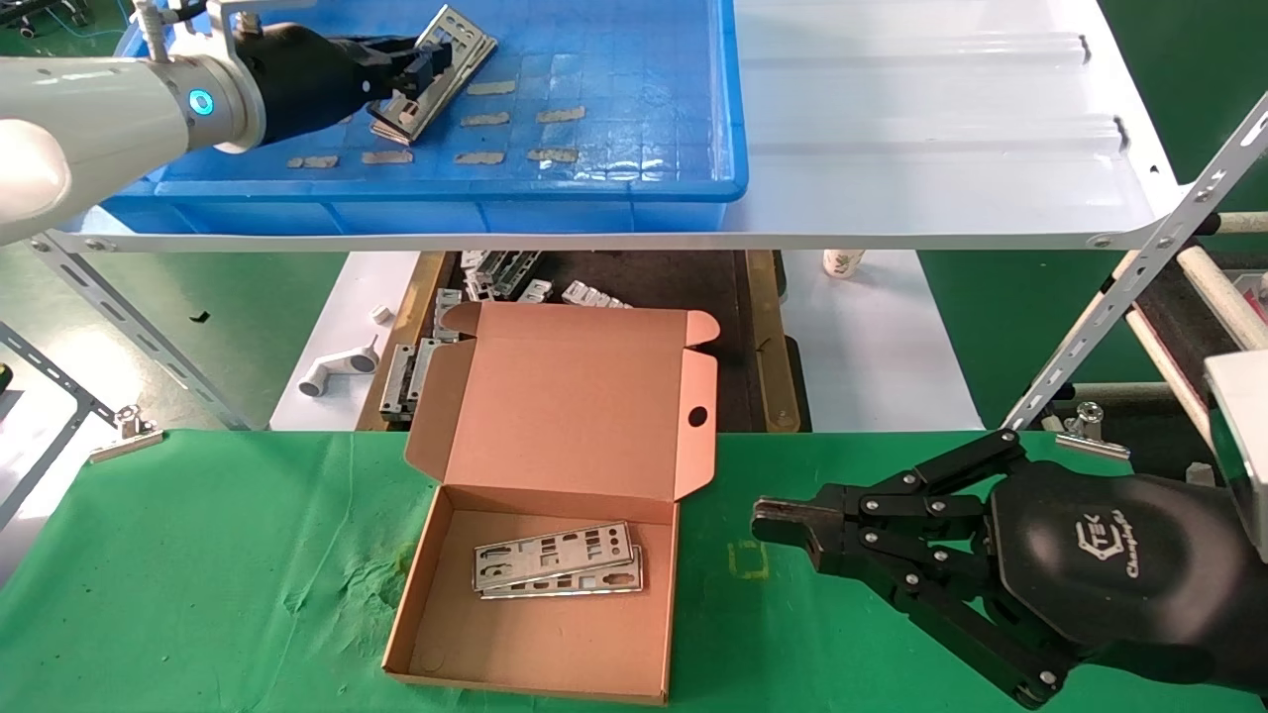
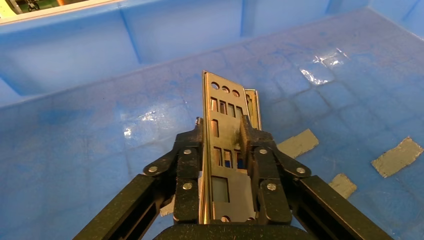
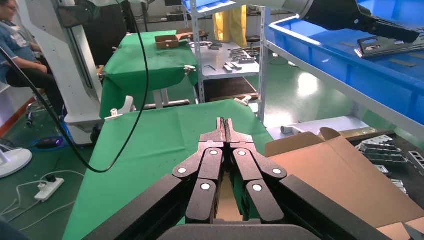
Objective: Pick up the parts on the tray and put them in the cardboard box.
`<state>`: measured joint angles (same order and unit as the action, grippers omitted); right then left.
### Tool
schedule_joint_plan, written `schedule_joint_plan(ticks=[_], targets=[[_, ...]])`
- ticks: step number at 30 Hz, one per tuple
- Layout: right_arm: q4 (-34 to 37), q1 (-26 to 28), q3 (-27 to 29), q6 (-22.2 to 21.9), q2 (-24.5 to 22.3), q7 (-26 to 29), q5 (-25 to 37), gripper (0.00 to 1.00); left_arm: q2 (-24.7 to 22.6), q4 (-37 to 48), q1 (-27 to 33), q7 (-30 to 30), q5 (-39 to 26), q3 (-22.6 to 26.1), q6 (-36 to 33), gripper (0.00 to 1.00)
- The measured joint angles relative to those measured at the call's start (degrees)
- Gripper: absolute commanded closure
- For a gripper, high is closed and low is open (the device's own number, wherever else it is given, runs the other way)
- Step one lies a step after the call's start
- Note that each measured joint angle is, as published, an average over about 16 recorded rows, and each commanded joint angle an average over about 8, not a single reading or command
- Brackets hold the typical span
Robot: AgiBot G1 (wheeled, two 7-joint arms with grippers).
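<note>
Now: left gripper (image 1: 421,69) clamps part (image 1: 451,54) | right gripper (image 1: 783,525) closed, parked

tray (image 1: 634,188) far end cut off; lower part (image 1: 391,124) half hidden.

White shelf (image 1: 941,149) carries blue tray (image 1: 634,188); green table (image 1: 198,574) carries cardboard box (image 1: 555,634).
</note>
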<state>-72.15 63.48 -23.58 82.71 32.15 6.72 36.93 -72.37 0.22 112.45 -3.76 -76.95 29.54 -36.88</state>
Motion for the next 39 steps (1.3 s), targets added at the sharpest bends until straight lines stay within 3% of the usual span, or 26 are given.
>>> schedule_joint_plan(ticks=[13, 15, 21, 23, 39], targets=[[0.0, 0.0, 0.0, 0.0, 0.0, 0.0, 0.0, 1.0, 0.3, -0.3, 0.0, 0.1, 0.0, 0.0, -1.0, 0.01], [0.0, 0.0, 0.0, 0.0, 0.0, 0.0, 0.0, 1.0, 0.3, -0.4, 0.0, 0.2, 0.0, 0.0, -1.2, 0.17], [0.0, 0.0, 0.0, 0.0, 0.0, 0.0, 0.0, 1.0, 0.4, -0.4, 0.1, 0.3, 0.0, 0.0, -1.3, 0.89], [0.0, 0.0, 0.0, 0.0, 0.0, 0.0, 0.0, 1.0, 0.4, -0.4, 0.1, 0.4, 0.0, 0.0, -1.3, 0.99], [0.0, 0.0, 0.0, 0.0, 0.0, 0.0, 0.0, 1.0, 0.3, -0.1, -0.1, 0.1, -0.1, 0.1, -1.4, 1.0]])
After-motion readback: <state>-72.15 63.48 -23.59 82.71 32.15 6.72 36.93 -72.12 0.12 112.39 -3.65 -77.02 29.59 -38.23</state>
